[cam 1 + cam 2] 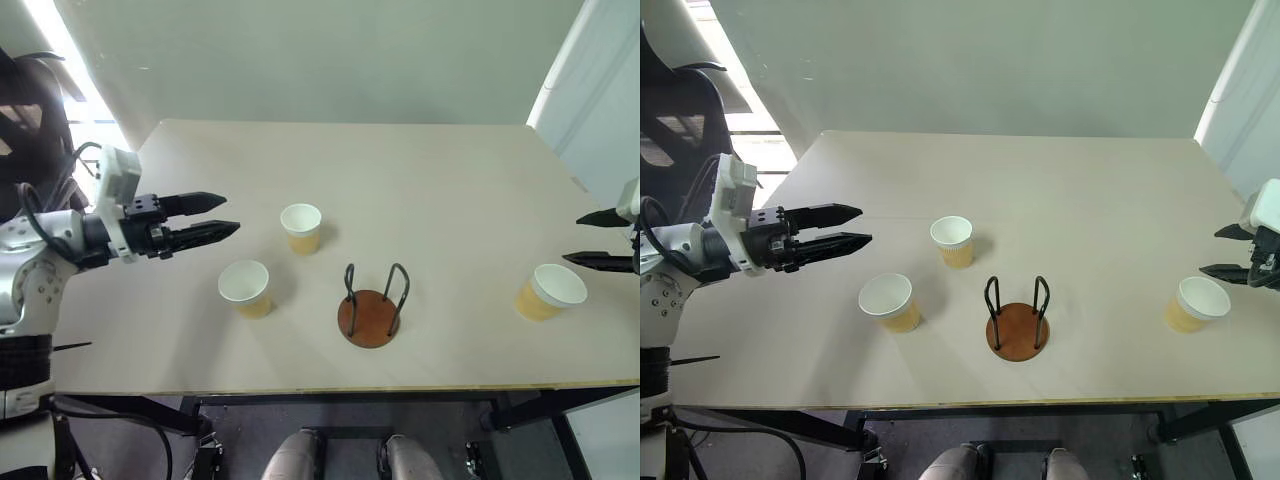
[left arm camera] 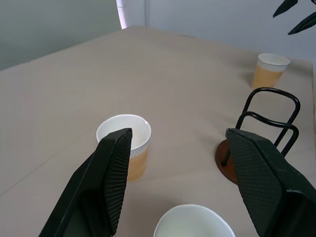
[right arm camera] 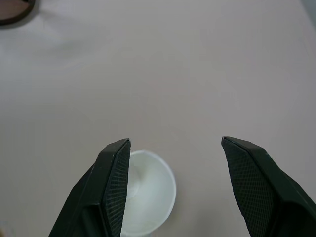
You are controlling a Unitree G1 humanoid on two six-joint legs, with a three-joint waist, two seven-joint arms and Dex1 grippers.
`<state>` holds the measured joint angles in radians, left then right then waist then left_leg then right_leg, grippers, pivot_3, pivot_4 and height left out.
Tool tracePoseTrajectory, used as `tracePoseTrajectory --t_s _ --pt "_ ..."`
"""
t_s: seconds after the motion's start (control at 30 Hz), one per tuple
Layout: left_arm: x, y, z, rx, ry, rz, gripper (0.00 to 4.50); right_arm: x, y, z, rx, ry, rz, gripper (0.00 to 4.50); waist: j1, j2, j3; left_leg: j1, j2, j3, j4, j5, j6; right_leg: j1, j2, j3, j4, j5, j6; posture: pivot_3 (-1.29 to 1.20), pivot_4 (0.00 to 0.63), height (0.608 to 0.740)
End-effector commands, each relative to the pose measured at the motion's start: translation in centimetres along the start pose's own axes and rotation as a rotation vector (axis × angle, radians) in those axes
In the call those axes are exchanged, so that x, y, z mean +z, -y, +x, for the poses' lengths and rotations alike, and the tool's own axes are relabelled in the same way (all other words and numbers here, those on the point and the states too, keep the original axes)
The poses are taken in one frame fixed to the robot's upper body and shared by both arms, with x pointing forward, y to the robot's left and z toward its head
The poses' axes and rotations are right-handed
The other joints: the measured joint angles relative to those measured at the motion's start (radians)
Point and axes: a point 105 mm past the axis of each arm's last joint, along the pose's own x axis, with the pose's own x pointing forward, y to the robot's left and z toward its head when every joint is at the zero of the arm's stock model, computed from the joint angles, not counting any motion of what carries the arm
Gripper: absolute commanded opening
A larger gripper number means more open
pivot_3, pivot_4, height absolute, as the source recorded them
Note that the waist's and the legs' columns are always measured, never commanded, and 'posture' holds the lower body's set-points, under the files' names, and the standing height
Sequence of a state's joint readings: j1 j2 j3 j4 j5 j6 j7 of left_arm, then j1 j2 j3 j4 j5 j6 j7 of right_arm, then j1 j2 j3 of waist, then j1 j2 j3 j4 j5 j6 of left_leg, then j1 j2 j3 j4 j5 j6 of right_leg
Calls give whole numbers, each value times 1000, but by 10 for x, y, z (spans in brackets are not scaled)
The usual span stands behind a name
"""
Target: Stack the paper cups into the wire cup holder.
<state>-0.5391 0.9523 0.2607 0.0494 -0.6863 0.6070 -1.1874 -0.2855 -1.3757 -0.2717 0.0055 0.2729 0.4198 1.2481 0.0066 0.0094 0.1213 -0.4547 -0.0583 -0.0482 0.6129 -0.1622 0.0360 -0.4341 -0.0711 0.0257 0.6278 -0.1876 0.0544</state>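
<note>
Three tan paper cups stand upright on the table: one (image 1: pixel 301 228) at the middle, one (image 1: pixel 245 288) nearer the front left, one (image 1: pixel 550 291) at the right. The wire cup holder (image 1: pixel 371 306), a reddish-brown disc with two black wire loops, stands empty between them. My left gripper (image 1: pixel 225 216) hovers open left of the two left cups, pointing toward them, nothing between its fingers. My right gripper (image 1: pixel 592 238) is open at the right edge, just above and behind the right cup (image 3: pixel 146 192), which stands below its spread fingers.
The light wooden table (image 1: pixel 420 180) has bare surface behind the cups. Its front edge (image 1: pixel 350 388) runs just in front of the holder. A dark office chair (image 1: pixel 680 110) stands off the table's left side.
</note>
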Motion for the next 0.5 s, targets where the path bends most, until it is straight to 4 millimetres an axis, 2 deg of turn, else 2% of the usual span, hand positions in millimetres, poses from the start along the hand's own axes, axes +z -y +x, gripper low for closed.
tracePoseTrajectory --t_s 0.03,0.2,0.33,0.5 --pt "12 0 2 -7 30 48 3255 3 3 -9 -19 -3 -9 2995 0 0 0 0 0 0 0 0 0 0 0 0 0 0 0 0 150 740" --pt "11 0 4 -15 33 46 3255 -10 -6 1 24 -48 9 2995 0 0 0 0 0 0 1 0 1 1 0 0 0 -2 4 0 150 740" --pt "12 0 4 -17 34 45 3255 -7 -11 6 55 -14 27 2995 0 0 0 0 0 0 1 0 1 1 0 0 0 -1 4 0 150 740" --pt "12 1 3 -14 30 45 3255 -24 -19 15 104 -63 52 2995 0 0 0 0 0 0 1 0 1 1 0 0 0 -1 4 0 150 740"
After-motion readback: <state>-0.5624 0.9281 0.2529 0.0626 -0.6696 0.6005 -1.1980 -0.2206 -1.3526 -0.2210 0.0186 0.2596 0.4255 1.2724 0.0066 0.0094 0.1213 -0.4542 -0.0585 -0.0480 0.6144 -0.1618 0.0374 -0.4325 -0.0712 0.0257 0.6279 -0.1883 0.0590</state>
